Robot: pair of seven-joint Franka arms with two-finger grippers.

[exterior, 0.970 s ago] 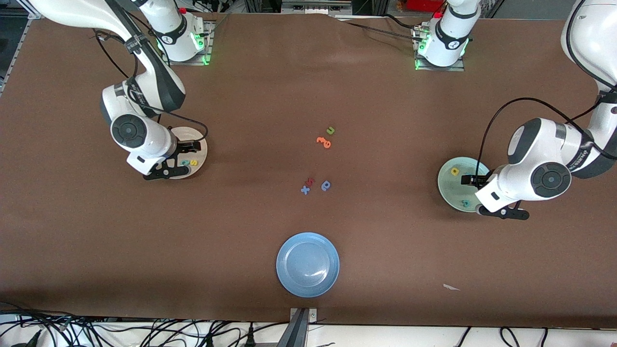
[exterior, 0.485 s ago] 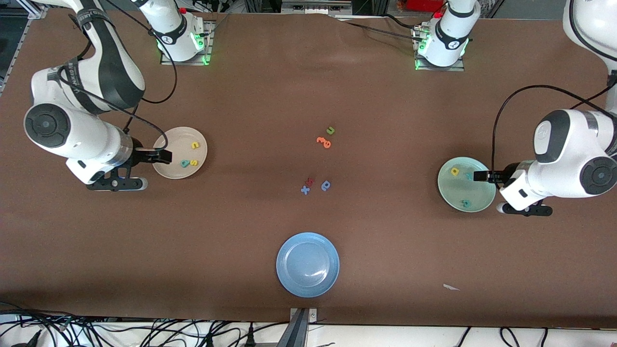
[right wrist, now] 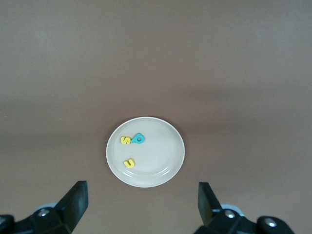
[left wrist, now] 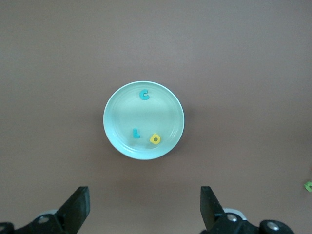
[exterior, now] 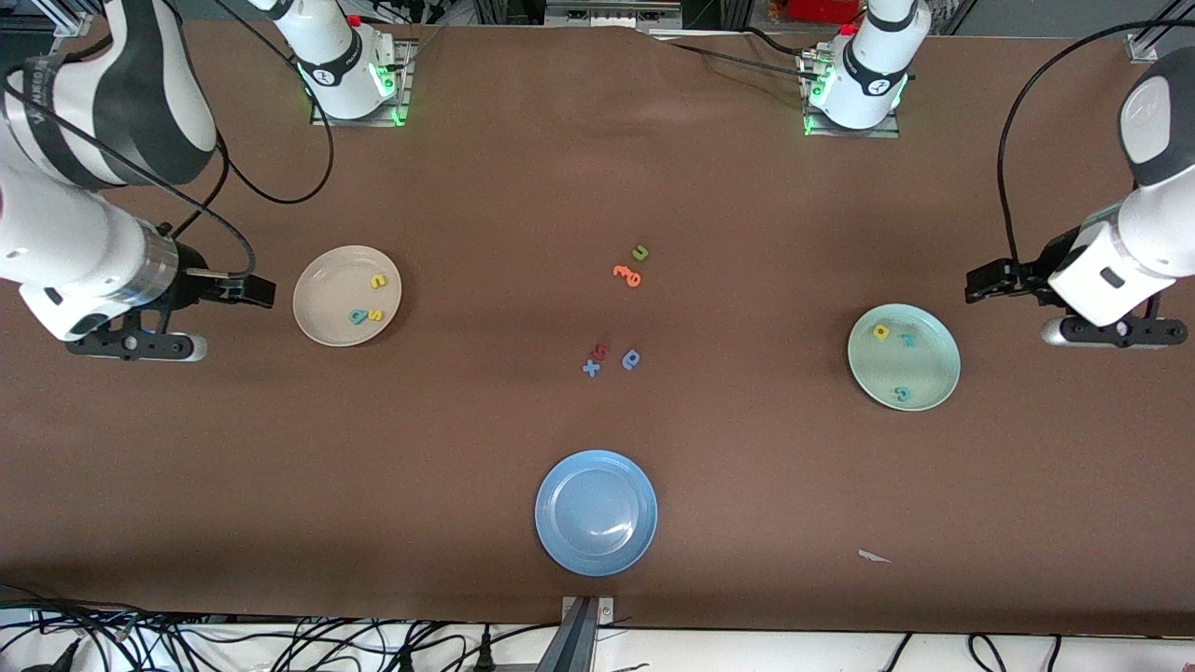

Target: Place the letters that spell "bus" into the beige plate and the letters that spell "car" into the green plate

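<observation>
- You are looking at a brown table with three plates and a scatter of small foam letters near its middle.
- The beige plate lies toward the right arm's end. In it you see the teal "b", the yellow "s" touching it, and the yellow "u" a little apart.
- Your right tool hangs over bare table just beside that plate, on the side away from the middle, jaws spread wide and holding nothing.
- The green plate lies toward the left arm's end. It holds the yellow "a", the teal "r" near it, and the teal "c" nearer the front camera.
- Your left tool hangs over bare table near that plate's rim, clear of it, jaws wide and empty.
- Mid-table lie a green letter, orange letters, a blue round letter and a blue "x".
- The blue plate sits nearest the front camera.
</observation>
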